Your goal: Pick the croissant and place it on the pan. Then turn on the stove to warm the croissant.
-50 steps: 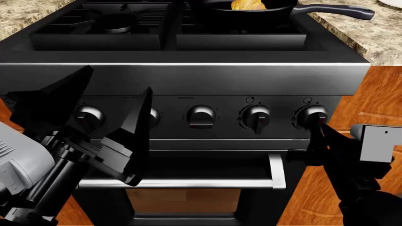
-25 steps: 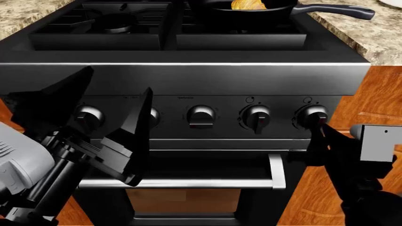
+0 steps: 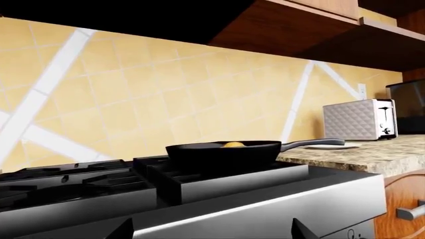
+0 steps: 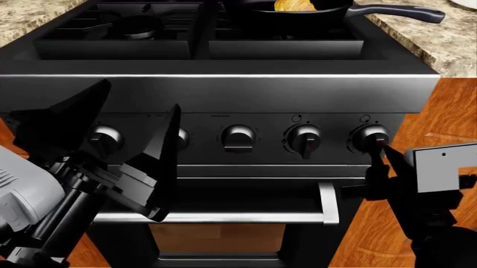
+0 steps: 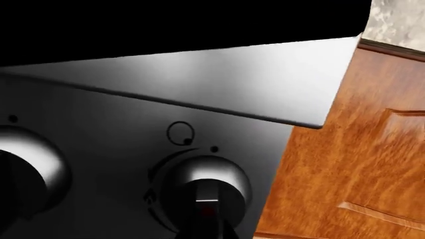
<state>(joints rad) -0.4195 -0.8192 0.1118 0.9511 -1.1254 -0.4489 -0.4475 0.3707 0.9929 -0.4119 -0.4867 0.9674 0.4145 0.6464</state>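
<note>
The croissant (image 4: 294, 4) lies in the black pan (image 4: 328, 12) on the stove's (image 4: 223, 92) front right burner; the left wrist view shows the croissant (image 3: 232, 145) just above the pan's (image 3: 222, 155) rim. My right gripper (image 4: 381, 152) looks shut, its narrow tip touching the lower part of the rightmost knob (image 4: 370, 137). In the right wrist view that gripper (image 5: 207, 226) covers the bottom of this knob (image 5: 207, 186). My left gripper (image 4: 123, 131) stands open before the two left knobs, empty, and its fingertips (image 3: 300, 230) barely show in its wrist view.
Three more knobs (image 4: 238, 137) line the front panel above the steel oven handle (image 4: 223, 216). Wooden cabinet doors (image 4: 447, 111) flank the stove on the right. On the granite counter (image 3: 359, 154) stand a white plate (image 3: 329, 146) and a toaster (image 3: 359, 120).
The right arm's grey wrist block has risen a little and tilted, with the tip staying at the rightmost knob. The left arm, pan and croissant have not moved.
</note>
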